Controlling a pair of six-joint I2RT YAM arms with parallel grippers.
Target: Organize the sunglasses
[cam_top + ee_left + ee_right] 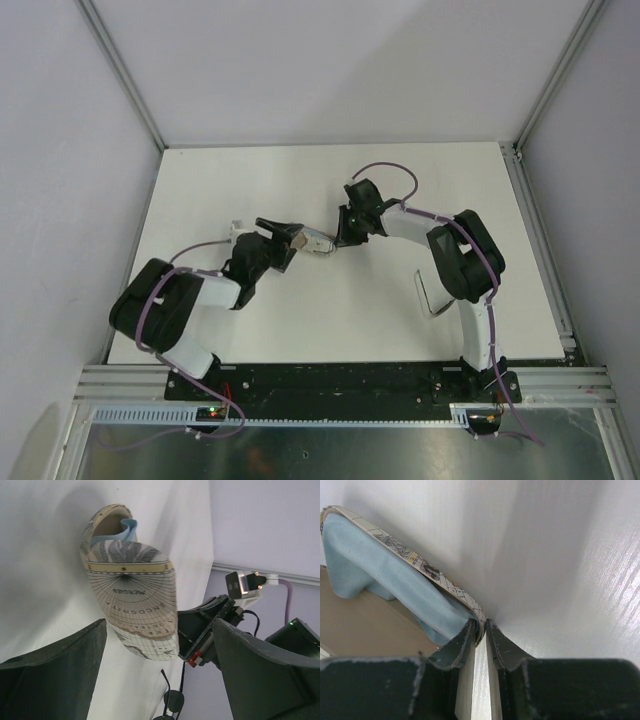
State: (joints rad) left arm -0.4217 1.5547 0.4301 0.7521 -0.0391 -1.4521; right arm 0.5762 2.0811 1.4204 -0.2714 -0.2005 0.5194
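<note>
The beige-grey map-print case [132, 587] stands open, with the light blue cloth [128, 528] inside it. My right gripper [481, 626] is shut on the case's rim [445, 582], with the cloth [395, 577] beside its left finger. In the top view the case [318, 241] sits between my right gripper [340, 238] and my left gripper [290, 240]. My left gripper [160, 680] is open and empty, its jaws wide apart just short of the case. The sunglasses [172, 700], thin and black, lie on the table to the right of the case; in the top view the sunglasses [431, 298] are by the right arm's elbow.
The white table [300, 320] is bounded by grey walls on the left, back and right. A metal rail [340, 380] runs along the near edge. The right arm [465, 260] bends over the table's right half.
</note>
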